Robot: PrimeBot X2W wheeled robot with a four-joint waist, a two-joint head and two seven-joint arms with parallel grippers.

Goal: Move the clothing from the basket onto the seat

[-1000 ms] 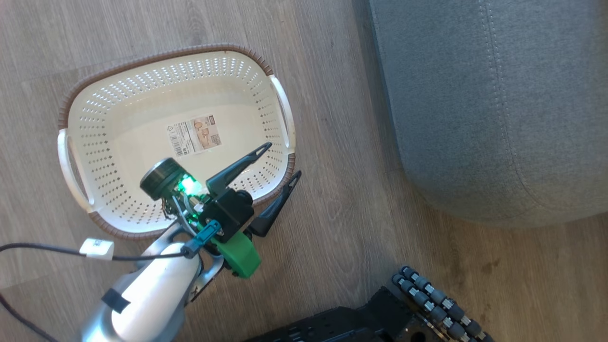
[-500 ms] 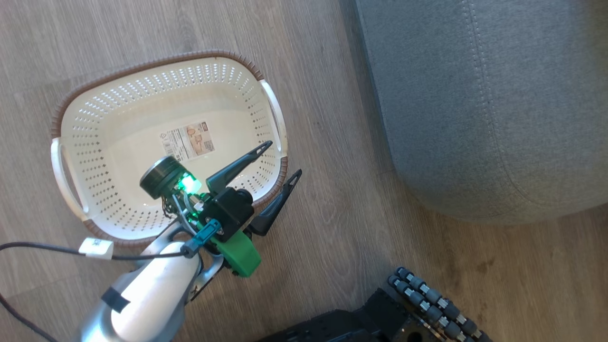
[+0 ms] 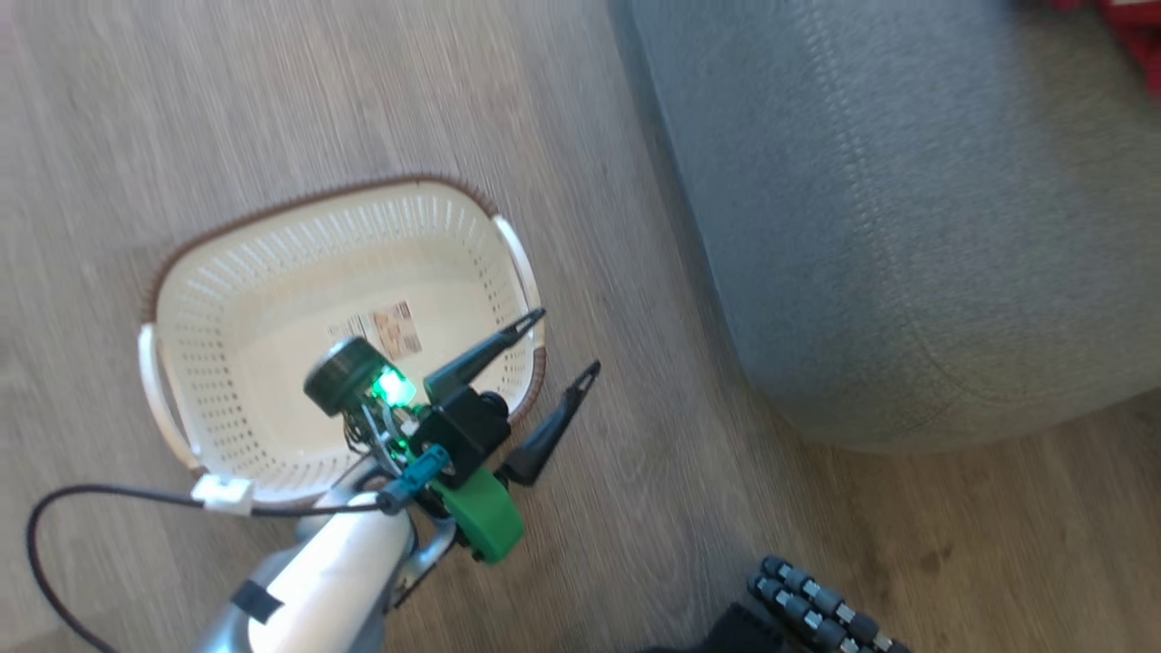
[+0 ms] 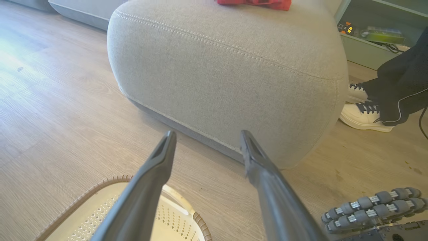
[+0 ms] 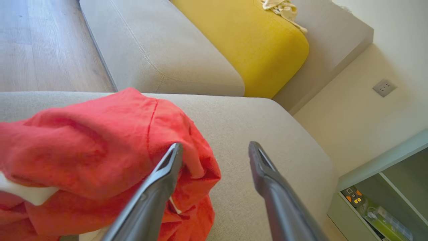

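Note:
The cream basket [image 3: 272, 299] stands on the wood floor, with nothing in it but a label sticker [image 3: 385, 328]. My left gripper [image 3: 567, 341] hovers open over its right rim, empty, and points toward the grey seat [image 3: 907, 227]. In the left wrist view the left gripper [image 4: 207, 137] faces the seat [image 4: 227, 67], with the basket's rim [image 4: 197, 222] below it. The red clothing [image 5: 93, 144] lies bunched on the seat [image 5: 267, 134]. My right gripper [image 5: 215, 147] stands open just above it, its left finger [image 5: 160, 180] against the fabric. An edge of the clothing [image 3: 1134, 27] shows at the head view's top right.
A person's white shoe [image 4: 364, 115] and dark trouser leg [image 4: 401, 83] are beside the seat's far corner. My base's rollers [image 3: 816, 603] sit at the lower right. A yellow cushion [image 5: 240, 40] and a green shelf [image 4: 378, 30] lie beyond the seat.
The head view has shifted: the basket sits lower in the picture and the red clothing has come into its top right corner. The left gripper stays open over the basket's rim.

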